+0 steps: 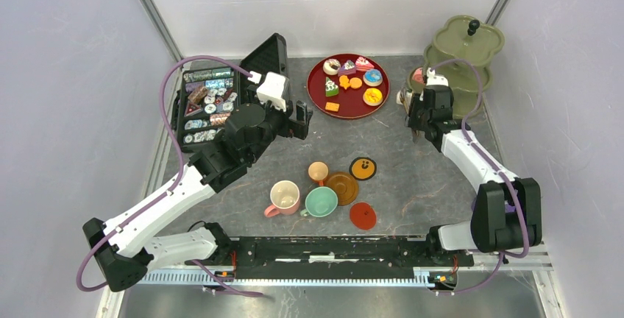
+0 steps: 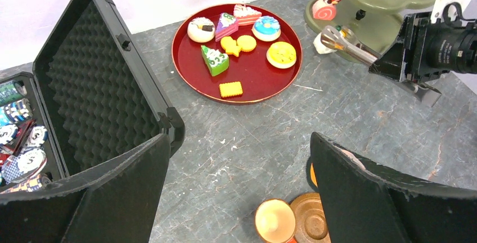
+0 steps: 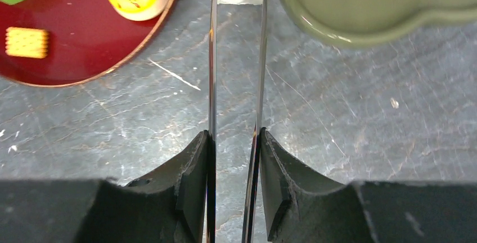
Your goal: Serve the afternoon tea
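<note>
Presently: right gripper (image 3: pixel 233 136) clamped on one pair of tongs (image 3: pixel 212 57) by the green stand (image 1: pixel 467 38); left gripper (image 2: pixel 239 142) spread wide, nothing between its fingers.
Nine pastries (image 2: pixel 215 60) sit on the red tray (image 2: pixel 253 80), upper centre: three donuts, three cake slices, three orange biscuits. One roll (image 2: pixel 326 8) lies on the stand's lowest tier, upper right. The tongs' tips are just beside that tier; what they pinch, if anything, is too blurred to tell. Three cups stand lower centre on the table (image 1: pixel 419 178): pink cup (image 1: pixel 283 198) and mint cup (image 1: pixel 321 202) side by side, small orange cup (image 1: pixel 318 171) just above them. Three saucers lie to their right: brown saucer (image 1: pixel 342 188) beside the orange cup, black-and-orange saucer (image 1: pixel 363 168), red saucer (image 1: pixel 362 216). One open black case (image 2: pixel 101 85), upper left.
</note>
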Controlling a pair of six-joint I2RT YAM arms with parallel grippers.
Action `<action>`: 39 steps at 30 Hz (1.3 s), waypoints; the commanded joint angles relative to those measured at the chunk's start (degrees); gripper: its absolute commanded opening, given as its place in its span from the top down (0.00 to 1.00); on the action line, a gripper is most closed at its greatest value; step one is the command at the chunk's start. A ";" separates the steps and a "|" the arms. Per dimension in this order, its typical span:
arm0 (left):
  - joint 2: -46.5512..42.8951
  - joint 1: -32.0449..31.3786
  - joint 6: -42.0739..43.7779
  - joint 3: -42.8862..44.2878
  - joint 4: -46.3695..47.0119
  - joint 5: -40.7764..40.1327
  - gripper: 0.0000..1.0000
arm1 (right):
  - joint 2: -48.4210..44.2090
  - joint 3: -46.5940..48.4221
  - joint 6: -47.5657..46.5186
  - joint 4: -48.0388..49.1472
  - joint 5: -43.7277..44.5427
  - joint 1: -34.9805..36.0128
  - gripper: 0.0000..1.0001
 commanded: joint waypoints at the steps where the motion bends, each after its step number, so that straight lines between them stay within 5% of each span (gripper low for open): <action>1: -0.79 -0.38 0.18 0.56 1.48 0.68 0.00 | -1.03 -1.35 6.21 7.35 5.99 -0.78 0.68; 39: -0.40 -0.37 0.85 0.82 1.46 -0.04 0.00 | 11.77 1.67 7.21 20.46 14.26 -3.46 0.65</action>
